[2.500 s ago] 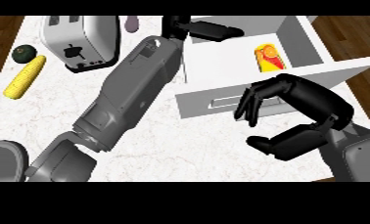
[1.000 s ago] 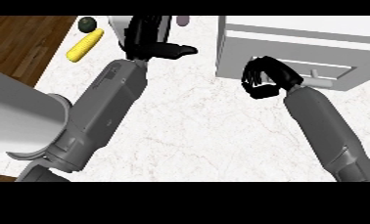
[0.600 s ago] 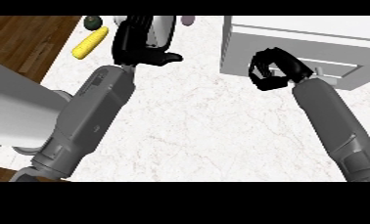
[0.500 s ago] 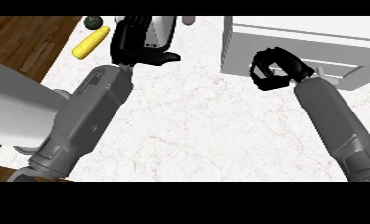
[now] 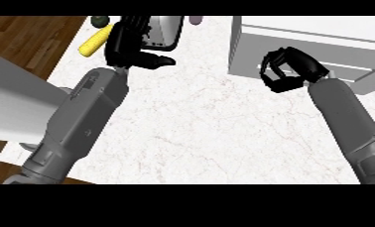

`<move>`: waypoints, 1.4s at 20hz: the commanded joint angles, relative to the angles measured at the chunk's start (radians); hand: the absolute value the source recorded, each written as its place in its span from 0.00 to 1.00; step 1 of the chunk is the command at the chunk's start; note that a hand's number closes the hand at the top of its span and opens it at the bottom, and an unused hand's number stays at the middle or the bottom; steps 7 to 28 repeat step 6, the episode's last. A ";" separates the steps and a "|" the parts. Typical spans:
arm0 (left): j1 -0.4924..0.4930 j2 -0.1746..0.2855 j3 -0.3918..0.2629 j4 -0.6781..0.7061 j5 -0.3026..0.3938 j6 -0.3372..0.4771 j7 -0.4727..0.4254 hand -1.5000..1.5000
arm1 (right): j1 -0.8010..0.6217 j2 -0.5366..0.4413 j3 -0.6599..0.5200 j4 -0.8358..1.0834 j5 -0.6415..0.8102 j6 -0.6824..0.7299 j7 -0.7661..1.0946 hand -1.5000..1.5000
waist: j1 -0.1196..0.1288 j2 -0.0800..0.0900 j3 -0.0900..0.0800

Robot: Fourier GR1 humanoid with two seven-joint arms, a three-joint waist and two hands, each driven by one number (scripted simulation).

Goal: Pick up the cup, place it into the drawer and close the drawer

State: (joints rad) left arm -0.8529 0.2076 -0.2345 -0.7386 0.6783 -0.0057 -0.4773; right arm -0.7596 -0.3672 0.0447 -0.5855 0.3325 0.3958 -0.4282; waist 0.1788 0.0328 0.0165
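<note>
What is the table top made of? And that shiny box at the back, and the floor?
The counter top looks like smooth white stone, maybe marble: thin faint veins run through it. The box, probably a toaster, looks like shiny metal: its grey side shows bright and dark reflections. The floor looks like brown wood, with streaky grain.

Bare counter point(image 5: 212, 122) between toaster point(image 5: 165, 30) and drawer point(image 5: 307, 42)
</note>
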 commanded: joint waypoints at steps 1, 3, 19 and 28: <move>0.017 0.008 -0.004 -0.018 0.004 -0.026 0.003 0.00 | -0.169 -0.110 -0.089 0.032 0.002 -0.114 0.076 1.00 | 0.052 0.017 -0.013; 0.007 -0.004 -0.005 -0.020 0.003 -0.017 0.003 0.00 | -0.174 -0.126 -0.088 0.020 -0.004 -0.086 0.078 1.00 | 0.037 0.019 -0.013; 0.037 0.000 -0.010 -0.025 0.007 -0.036 0.008 0.00 | -0.162 -0.128 -0.103 0.008 -0.024 -0.083 0.086 1.00 | 0.043 0.014 -0.014; 0.037 0.000 -0.010 -0.025 0.007 -0.036 0.008 0.00 | -0.162 -0.128 -0.103 0.008 -0.024 -0.083 0.086 1.00 | 0.043 0.014 -0.014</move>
